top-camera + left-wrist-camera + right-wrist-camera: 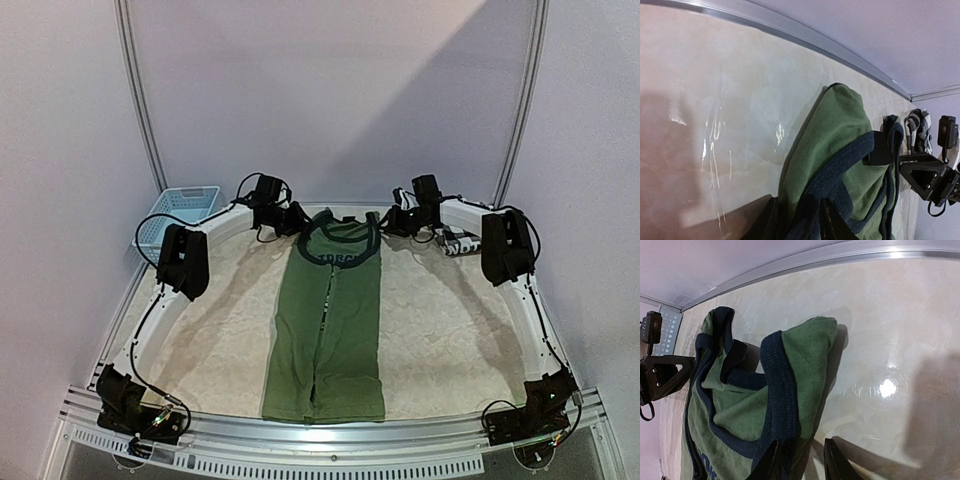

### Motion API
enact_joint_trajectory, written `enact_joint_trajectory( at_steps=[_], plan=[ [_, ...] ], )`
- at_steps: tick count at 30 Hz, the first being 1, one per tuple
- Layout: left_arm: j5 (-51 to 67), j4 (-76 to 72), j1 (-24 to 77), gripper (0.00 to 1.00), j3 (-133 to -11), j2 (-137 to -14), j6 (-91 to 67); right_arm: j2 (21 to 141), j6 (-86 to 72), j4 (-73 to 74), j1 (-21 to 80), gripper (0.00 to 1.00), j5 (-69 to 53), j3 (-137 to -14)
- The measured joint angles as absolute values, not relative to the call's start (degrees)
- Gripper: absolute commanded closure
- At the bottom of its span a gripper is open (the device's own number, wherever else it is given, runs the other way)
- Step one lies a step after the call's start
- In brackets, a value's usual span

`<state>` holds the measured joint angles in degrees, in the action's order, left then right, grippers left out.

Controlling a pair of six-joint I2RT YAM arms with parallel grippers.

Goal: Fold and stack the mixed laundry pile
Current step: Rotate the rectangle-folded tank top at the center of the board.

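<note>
Nearest me, at 6 o'clock, the hem of the olive-green sleeveless shirt [325, 320] lies at the table's [215, 340] near edge. The garment runs straight up the middle toward 12, with its sides folded in to make a long strip. Both arms curve round it, at 9 and at 3, leaving the cloth uncovered from above.

At the far end, the left gripper [293, 220] sits on the shoulder at 11 o'clock. On its wrist view, green cloth and navy trim fill the space between the fingers [767, 225], so I read it as closing on the shirt. The right gripper [392, 222] is on the other shoulder at 1 o'clock. The strap stands bunched up and runs in against one finger, with a gap beside the other [835, 462]; I cannot tell whether it is pinched.

Farther out, the black-and-white checked shirt [457, 242] lies crumpled at 2 o'clock, partly hidden by the right arm. A light blue basket [178, 215] sits at 10 o'clock, on the table's far left corner behind the left arm.
</note>
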<state>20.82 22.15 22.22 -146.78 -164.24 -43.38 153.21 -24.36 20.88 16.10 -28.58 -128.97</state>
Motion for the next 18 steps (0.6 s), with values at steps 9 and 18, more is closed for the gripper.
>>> enact_joint_trajectory(
  at_steps=[9, 18],
  plan=[
    [21.89, 20.93, 22.09, 0.88, -148.49, -165.99, -44.97, 154.10, -25.56, 20.14, 16.40, 0.73, -29.19, -129.99],
    [22.06, 18.76, 22.00, 1.00, -146.78, -165.95, -46.06, 155.04, -26.81, 20.01, 17.65, 1.00, -29.19, -131.07]
  ],
)
